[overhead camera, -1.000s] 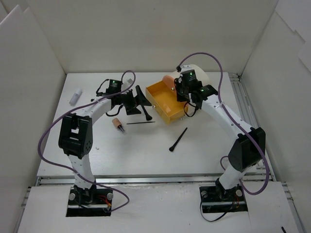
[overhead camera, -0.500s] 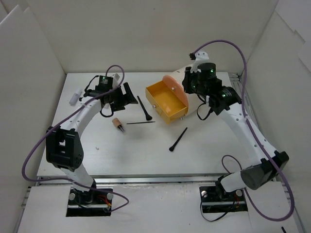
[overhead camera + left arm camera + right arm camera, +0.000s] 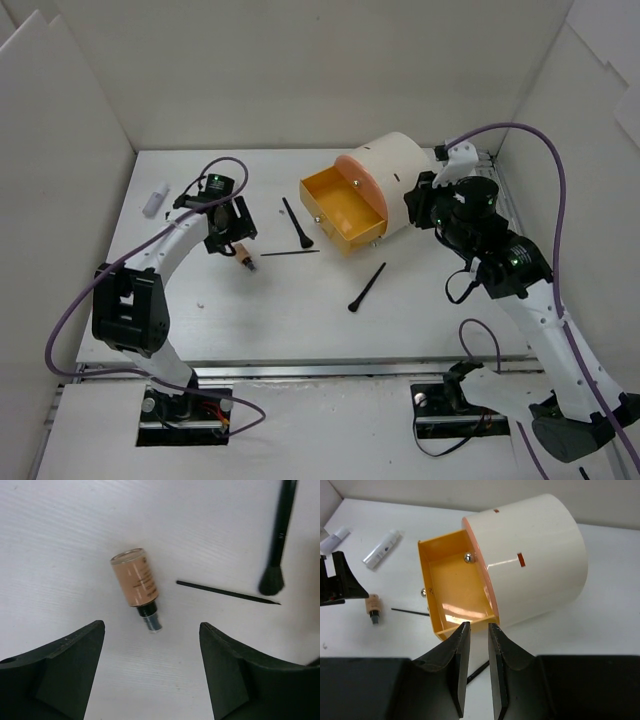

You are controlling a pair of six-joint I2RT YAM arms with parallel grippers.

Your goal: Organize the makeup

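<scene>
Far left on the surface [image 3: 300, 320] there's a white tube [image 3: 155, 198] lying by the wall. The right wrist view shows a second tube next to it, partly cut off by the frame.

Next is the left pincer [image 3: 230, 235], with its fingers spread wide apart and gripping nothing. It hangs over the stubby tan bottle [image 3: 136, 582], which lies on its side with its dark tip towards the camera. It's between the two fingers in the wrist view but touching neither.

Just right of the bottle is a thin black pencil [image 3: 227, 594], flat on the surface, and beside that a black brush [image 3: 297, 222] with its bristle end near the pencil's tip.

Then the container: an orange drawer [image 3: 451, 582] pulled out of the big cream cylinder [image 3: 530, 560]. All I can see inside is its glossy bare floor; the small silver stud is on the cylinder's pink front, outside the drawer (none of the makeup is in it; every piece I can spot is out on the surface).

A second black brush [image 3: 367, 287] lies in front of the drawer, well apart from it.

The right pincer [image 3: 476, 630] sits up by the cylinder's right end. Its fingers are barely apart, with a thin gap and nothing in it.
</scene>
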